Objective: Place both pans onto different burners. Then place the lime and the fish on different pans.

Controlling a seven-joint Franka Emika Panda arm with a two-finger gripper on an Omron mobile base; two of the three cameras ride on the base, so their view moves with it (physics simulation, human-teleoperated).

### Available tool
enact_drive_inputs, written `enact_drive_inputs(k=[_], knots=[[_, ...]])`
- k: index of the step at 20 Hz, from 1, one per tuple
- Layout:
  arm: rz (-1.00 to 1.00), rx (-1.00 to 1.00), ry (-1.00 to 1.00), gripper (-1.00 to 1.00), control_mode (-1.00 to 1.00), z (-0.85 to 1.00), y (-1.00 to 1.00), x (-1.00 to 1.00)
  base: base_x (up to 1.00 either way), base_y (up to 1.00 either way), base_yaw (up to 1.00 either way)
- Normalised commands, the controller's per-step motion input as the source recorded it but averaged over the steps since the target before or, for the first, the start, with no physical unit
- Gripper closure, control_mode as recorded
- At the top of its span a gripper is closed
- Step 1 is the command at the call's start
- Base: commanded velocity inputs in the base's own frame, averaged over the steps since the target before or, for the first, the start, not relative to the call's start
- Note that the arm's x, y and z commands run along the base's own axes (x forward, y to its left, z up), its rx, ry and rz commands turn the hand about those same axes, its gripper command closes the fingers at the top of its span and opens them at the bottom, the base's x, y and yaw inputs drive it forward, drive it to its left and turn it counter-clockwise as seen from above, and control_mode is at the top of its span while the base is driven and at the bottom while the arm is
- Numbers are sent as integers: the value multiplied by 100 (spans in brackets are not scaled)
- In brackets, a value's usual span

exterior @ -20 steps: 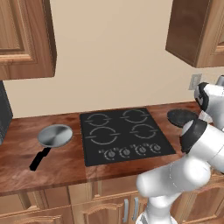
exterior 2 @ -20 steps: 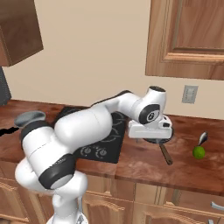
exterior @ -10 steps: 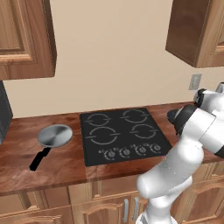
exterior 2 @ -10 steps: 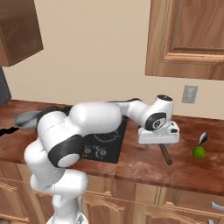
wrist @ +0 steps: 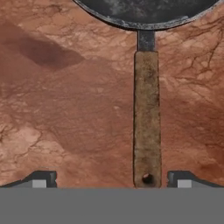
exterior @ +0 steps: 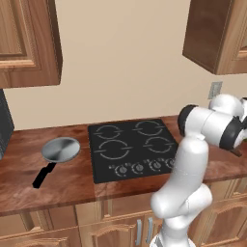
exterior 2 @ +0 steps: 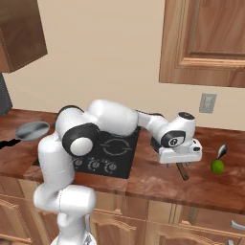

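The robot's tool (wrist: 112,179) hung with its jaws spread wide above the brown wooden handle (wrist: 146,118) of the dark pan (wrist: 146,12), holding nothing. In the hand view the handle ran straight down from the pan's rim toward the right fingertip (wrist: 179,179), its hanging hole close beside that tip; whether the two touched could not be told. The left fingertip stood well apart from the handle, over bare reddish-brown counter (wrist: 65,109).

From the right base view the tool (exterior 2: 180,154) was poised over the counter to the right of the black cooktop (exterior 2: 112,148), with the end of the handle (exterior 2: 183,172) showing just below it. The lime (exterior 2: 217,166) lay on the counter farther right, near a small dark and pale object (exterior 2: 221,151) behind it that was too small to identify.

In the left base view the silver pan (exterior: 61,149) rested on the counter (exterior: 58,181) left of the cooktop (exterior: 132,147), its black handle (exterior: 43,174) pointing toward the front edge. All four burners were bare. A wall outlet (exterior 2: 207,103) sat on the beige wall behind the arm.
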Motion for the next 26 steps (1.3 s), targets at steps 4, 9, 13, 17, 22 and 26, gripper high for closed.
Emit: enact_drive_inputs(k=[4,9,13,17,22,26], knots=[[1,0,0,-100,-100,-26,-20,14,0,0,0],[1,0,0,-100,-100,-23,-8,14,0,0,0],[0,0,1,-100,-100,-24,0,8,0,0,0],[0,0,2,-100,-100,-28,0,4,0,0,0],[0,0,1,-100,-100,-34,1,0,0,0,0],[0,0,0,-100,-100,-24,0,0,0,0,0]])
